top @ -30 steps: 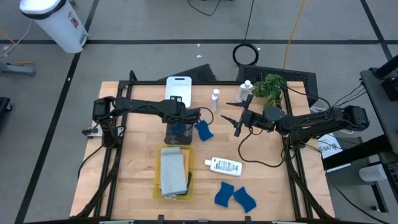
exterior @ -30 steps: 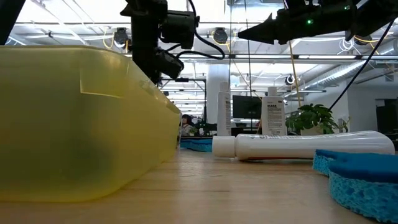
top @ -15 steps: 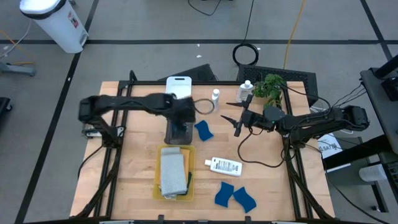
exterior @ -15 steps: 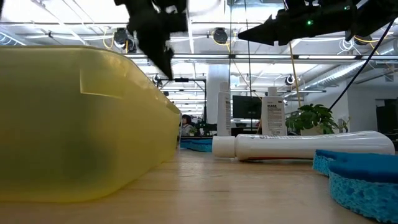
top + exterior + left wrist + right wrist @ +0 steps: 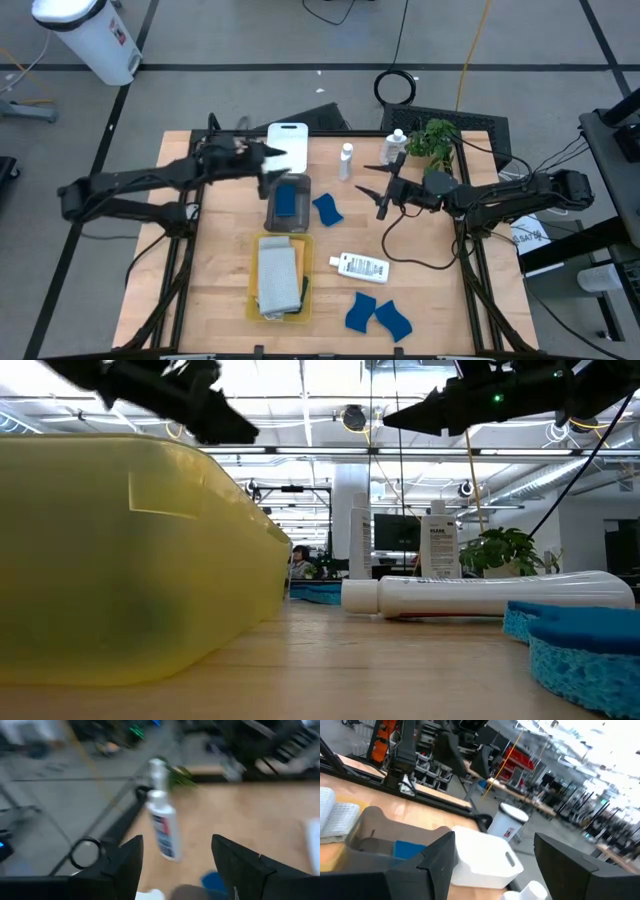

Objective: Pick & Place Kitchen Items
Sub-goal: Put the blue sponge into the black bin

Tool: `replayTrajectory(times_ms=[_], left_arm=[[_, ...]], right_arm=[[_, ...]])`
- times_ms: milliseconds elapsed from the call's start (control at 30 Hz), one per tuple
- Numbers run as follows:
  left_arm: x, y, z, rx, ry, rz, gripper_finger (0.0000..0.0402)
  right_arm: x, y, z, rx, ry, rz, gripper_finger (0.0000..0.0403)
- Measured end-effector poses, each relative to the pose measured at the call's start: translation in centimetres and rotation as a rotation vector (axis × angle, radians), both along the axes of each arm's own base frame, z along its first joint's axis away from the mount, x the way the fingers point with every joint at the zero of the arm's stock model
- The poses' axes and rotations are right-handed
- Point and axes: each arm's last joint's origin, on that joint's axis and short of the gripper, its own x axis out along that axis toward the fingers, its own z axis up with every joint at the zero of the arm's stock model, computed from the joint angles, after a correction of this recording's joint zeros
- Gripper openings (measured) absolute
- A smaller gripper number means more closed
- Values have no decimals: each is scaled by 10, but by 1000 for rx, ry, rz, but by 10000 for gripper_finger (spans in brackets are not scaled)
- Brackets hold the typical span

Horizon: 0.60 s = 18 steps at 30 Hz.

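A blue sponge (image 5: 290, 200) lies flat in the grey tray (image 5: 287, 222). A second sponge (image 5: 327, 209) rests on the table beside it, and two more (image 5: 378, 316) lie near the front edge. Two white bottles (image 5: 347, 158) (image 5: 397, 145) stand upright at the far side; a third (image 5: 362, 266) lies on its side. A pale grey cloth (image 5: 278, 278) fills the yellow tray (image 5: 251, 300). My left gripper (image 5: 268, 160) hangs open above the table by the white tray (image 5: 288, 140), pointing nearly level, empty. My right gripper (image 5: 372, 190) hovers open and empty right of the sponges.
A green plant (image 5: 432, 138) stands at the far right behind my right gripper. In the low view the yellow tray (image 5: 130, 560) fills the left foreground, with the lying bottle (image 5: 480, 592) and a sponge (image 5: 580, 640) on the right. Bare wood lies at the near left.
My left gripper has come up out of the grey tray and drawn back toward the table's far left, tipping from pointing down to nearly level. The blue sponge stays lying in the grey tray. My right gripper has kept still.
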Motion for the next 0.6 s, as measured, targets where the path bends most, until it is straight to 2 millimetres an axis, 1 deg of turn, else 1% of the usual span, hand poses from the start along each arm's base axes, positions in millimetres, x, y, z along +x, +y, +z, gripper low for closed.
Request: replayTrajectory(times_ms=[67,167,233,333,467,600], left_arm=[[-13,1,-13,-20,-79,49,239],[-26,-2,-32,-60,-146,74,239],[-32,-4,-42,-67,-176,77,239],[-36,-6,-54,-69,-193,77,239],[-37,-6,-57,-75,-196,70,239],[-37,-6,-56,-77,-198,70,239]], right_arm=[[0,0,-1,32,-4,3,238],[0,0,-1,43,-5,4,238],[0,0,-1,47,-5,14,238],[1,2,-1,85,-19,77,238],[3,6,-3,161,-22,230,238],[9,9,-14,229,56,319,238]])
